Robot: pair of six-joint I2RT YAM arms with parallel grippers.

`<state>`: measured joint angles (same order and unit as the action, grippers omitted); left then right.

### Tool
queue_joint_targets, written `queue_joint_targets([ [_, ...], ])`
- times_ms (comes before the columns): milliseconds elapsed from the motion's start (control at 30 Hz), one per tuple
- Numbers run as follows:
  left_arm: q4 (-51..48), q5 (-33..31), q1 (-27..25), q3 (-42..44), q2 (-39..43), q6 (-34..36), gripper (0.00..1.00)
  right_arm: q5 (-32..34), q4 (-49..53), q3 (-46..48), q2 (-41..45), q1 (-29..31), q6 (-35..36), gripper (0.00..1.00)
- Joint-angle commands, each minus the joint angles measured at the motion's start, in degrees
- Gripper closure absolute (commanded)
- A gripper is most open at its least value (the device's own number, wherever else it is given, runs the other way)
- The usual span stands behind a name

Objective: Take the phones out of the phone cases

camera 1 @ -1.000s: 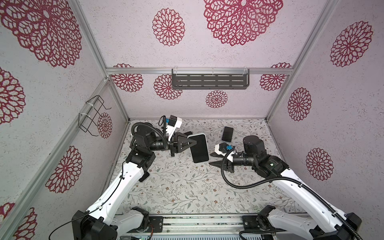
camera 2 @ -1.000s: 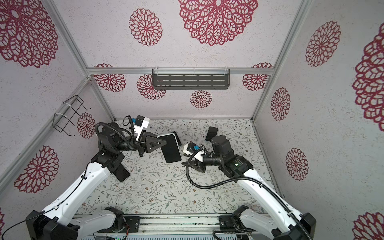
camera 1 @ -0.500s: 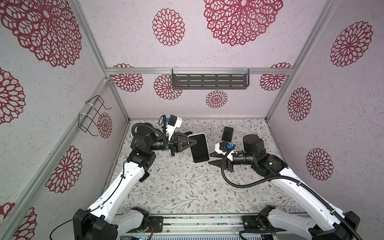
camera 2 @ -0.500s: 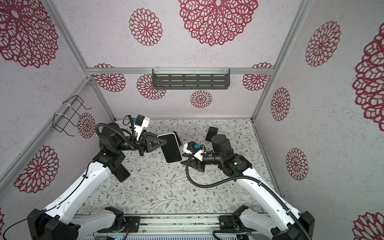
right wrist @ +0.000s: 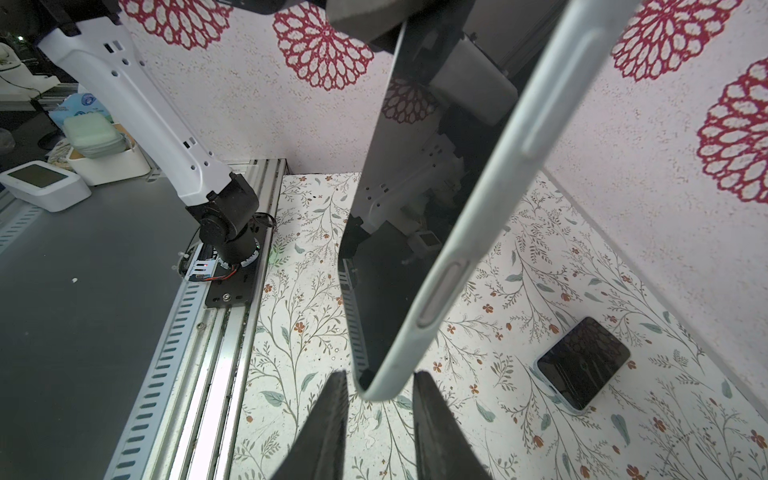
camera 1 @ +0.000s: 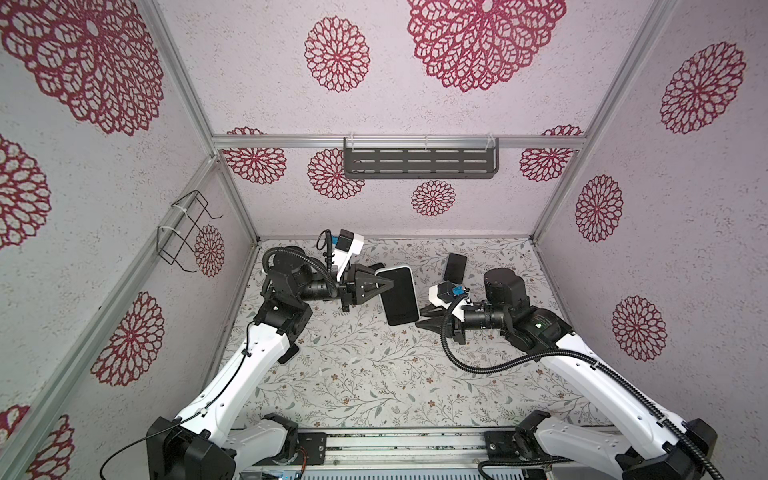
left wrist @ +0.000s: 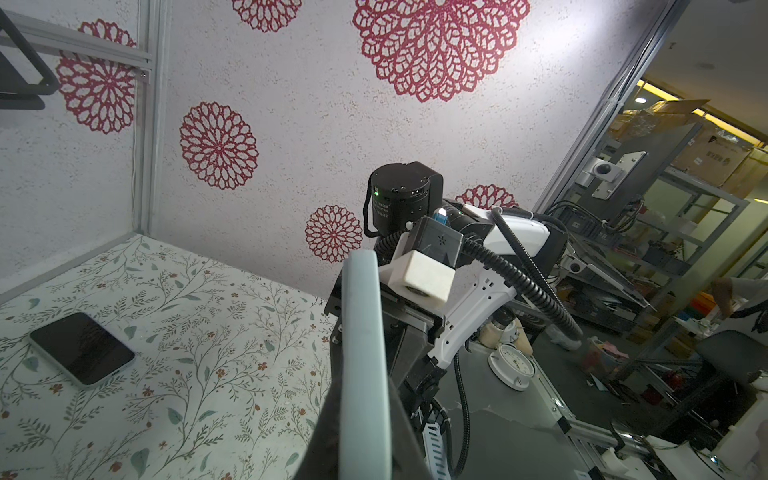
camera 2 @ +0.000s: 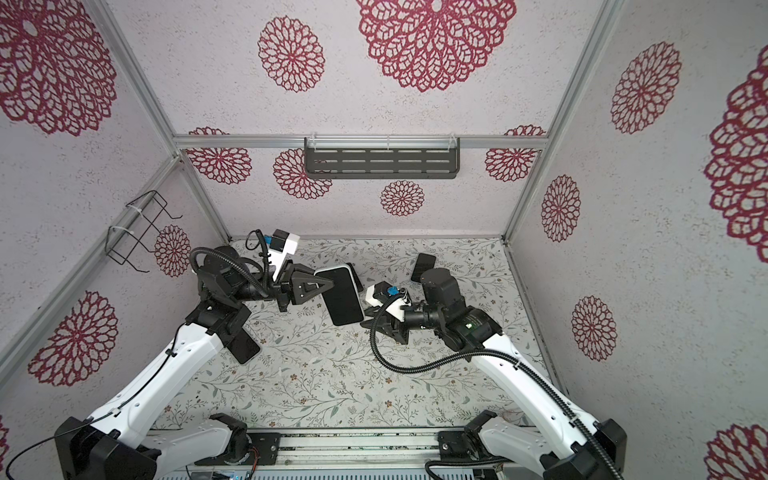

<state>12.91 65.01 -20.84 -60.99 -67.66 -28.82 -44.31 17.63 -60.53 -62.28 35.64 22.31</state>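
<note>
A black-screened phone (camera 1: 399, 301) in a pale blue-green case (right wrist: 490, 216) hangs tilted in the air over the middle of the floral table (camera 1: 374, 374). The left gripper (camera 1: 388, 283) clamps its upper end from 9 o'clock. The right gripper (right wrist: 379, 376), at 4 o'clock, has its jaws partly open astride the lower corner, gripping nothing. Peeling seemingly has not begun; next, those jaws must catch the case lip alone. A spare phone (camera 1: 455, 267) lies at 1 o'clock.

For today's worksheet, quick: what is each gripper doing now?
Left gripper: shut on the phone.
Right gripper: open, jaws either side of the phone's corner, not gripping.
</note>
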Motion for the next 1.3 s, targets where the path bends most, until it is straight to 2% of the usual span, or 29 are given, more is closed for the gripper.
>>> queue_joint_targets([
  [0,3.31,0.38,0.37,-0.14,-0.31,-0.13,1.0,-2.01,-2.2,-2.31,-0.11,-0.3,-1.12,0.72],
  [333,3.44,0.38,0.39,-0.17,-0.56,-0.43,1.0,-2.79,-1.92,-2.66,-0.6,-0.31,-1.04,0.79],
  [567,4.14,0.62,0.37,-0.42,-1.37,-1.65,1.0,-4.23,-0.2,-3.99,-1.76,-0.31,1.22,1.0],
  [767,5.43,1.42,0.37,-1.09,-2.98,-4.22,1.0,-6.27,1.2,-4.32,-2.91,-0.05,8.83,1.0],
  [900,5.89,2.71,0.38,-1.94,-4.46,-6.18,1.0,-1.84,-0.96,-2.7,-2.93,0.57,17.47,1.0],
  [967,6.34,3.14,0.36,-2.2,-4.98,-7.06,1.0,0.5,-3.52,-1.94,-3.35,0.59,19.47,1.0],
  [1267,9.09,4.39,1.52,-2.25,-5.79,-10.32,1.0,4.45,-14.28,1.69,-2.95,0.57,18.87,1.0],
])
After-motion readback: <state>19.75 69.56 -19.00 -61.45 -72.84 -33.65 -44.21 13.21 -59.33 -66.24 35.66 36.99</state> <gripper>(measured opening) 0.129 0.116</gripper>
